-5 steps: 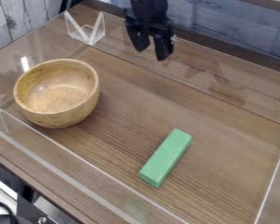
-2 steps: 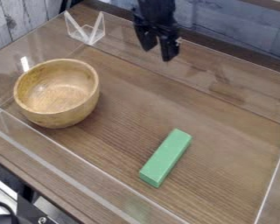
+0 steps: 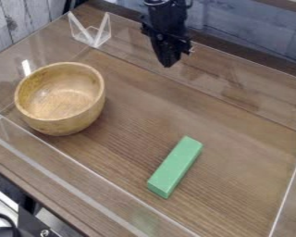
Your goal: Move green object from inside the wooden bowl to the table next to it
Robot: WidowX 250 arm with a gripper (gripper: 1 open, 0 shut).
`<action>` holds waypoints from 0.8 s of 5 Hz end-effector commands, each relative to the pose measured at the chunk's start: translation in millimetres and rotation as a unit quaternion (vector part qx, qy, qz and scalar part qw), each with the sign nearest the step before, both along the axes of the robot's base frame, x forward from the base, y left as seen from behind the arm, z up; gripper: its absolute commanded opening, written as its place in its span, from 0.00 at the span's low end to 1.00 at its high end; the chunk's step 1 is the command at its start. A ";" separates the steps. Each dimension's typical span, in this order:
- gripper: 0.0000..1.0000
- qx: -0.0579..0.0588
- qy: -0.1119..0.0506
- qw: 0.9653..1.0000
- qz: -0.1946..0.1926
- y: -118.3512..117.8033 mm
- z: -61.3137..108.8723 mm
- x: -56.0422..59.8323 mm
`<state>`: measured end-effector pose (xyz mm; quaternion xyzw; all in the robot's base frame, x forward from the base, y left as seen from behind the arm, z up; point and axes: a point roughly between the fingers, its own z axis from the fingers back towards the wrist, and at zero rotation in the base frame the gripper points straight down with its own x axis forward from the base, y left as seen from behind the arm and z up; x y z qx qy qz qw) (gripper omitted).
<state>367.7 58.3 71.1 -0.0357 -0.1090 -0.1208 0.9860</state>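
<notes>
The green object [image 3: 176, 167] lies flat on the table [image 3: 200, 111], toward the front and to the right of the wooden bowl [image 3: 60, 97]. The bowl stands at the left with nothing inside it. My gripper [image 3: 169, 60] hangs high at the back of the table, well apart from both, with its dark fingers pressed together and nothing between them.
A low clear acrylic wall [image 3: 64, 167] runs around the table edge. A small clear stand-like piece [image 3: 92, 31] sits at the back left corner.
The gripper's fingers have come together from spread apart, and the gripper has drifted slightly right. The green object and bowl have not moved.
</notes>
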 end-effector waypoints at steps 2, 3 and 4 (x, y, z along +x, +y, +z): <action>0.00 0.005 -0.012 1.000 -0.009 -0.7 15.2 -1.5; 1.00 0.004 -0.009 1.000 -0.008 2.6 17.9 -7.8; 1.00 0.000 -0.009 1.000 -0.003 4.7 24.3 -14.5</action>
